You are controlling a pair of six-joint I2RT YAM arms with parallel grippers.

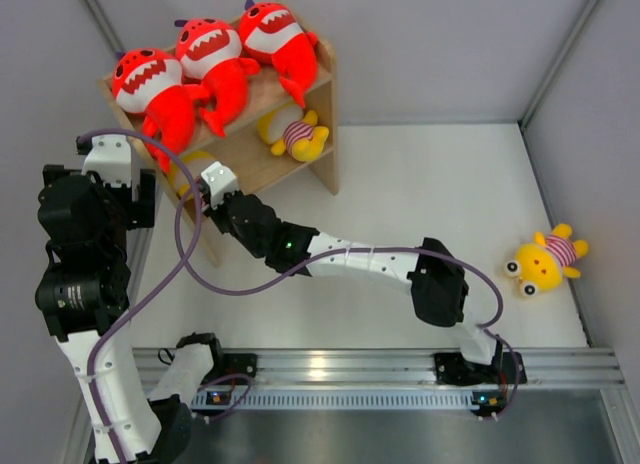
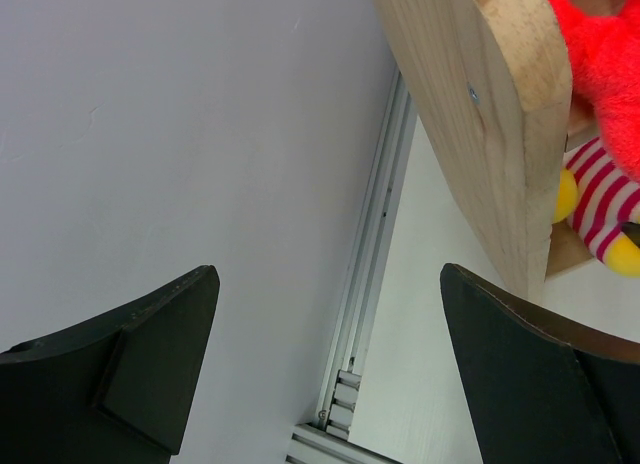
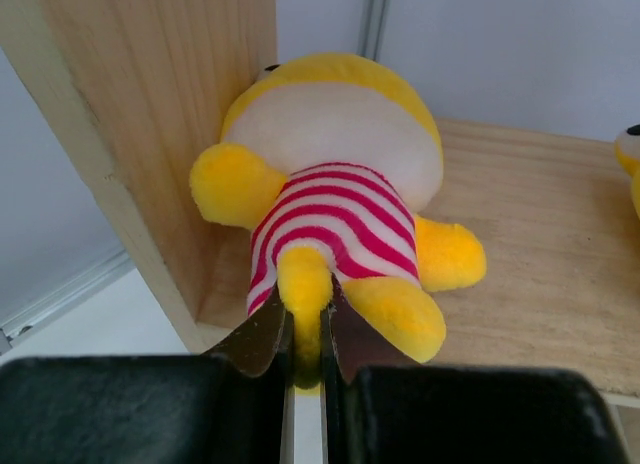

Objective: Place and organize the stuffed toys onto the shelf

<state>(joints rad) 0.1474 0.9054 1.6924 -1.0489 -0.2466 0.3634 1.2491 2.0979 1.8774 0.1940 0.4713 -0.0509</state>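
While the right gripper (image 3: 305, 329) is clamped on one leg of a yellow plush doll with a red-and-white striped middle (image 3: 335, 184), that doll lies on the lower board of the light-wood two-tier shelf (image 3: 150, 104), head against the side panel at 10 o'clock in the wrist view. Top view: shelf at 11 o'clock on the white table (image 1: 420, 184). Three red plush sharks with white toothy mouths (image 1: 212, 59) sit in a row on the top tier, touching. The second yellow doll (image 1: 292, 132) is on the lower tier, 3 o'clock end. The third yellow doll (image 1: 545, 259) lies loose on the table at 3 o'clock, well apart from the shelf. The left gripper (image 2: 330, 324) has its jaws wide apart, holding nothing, between the shelf's outer side panel and the grey wall (image 2: 150, 134).
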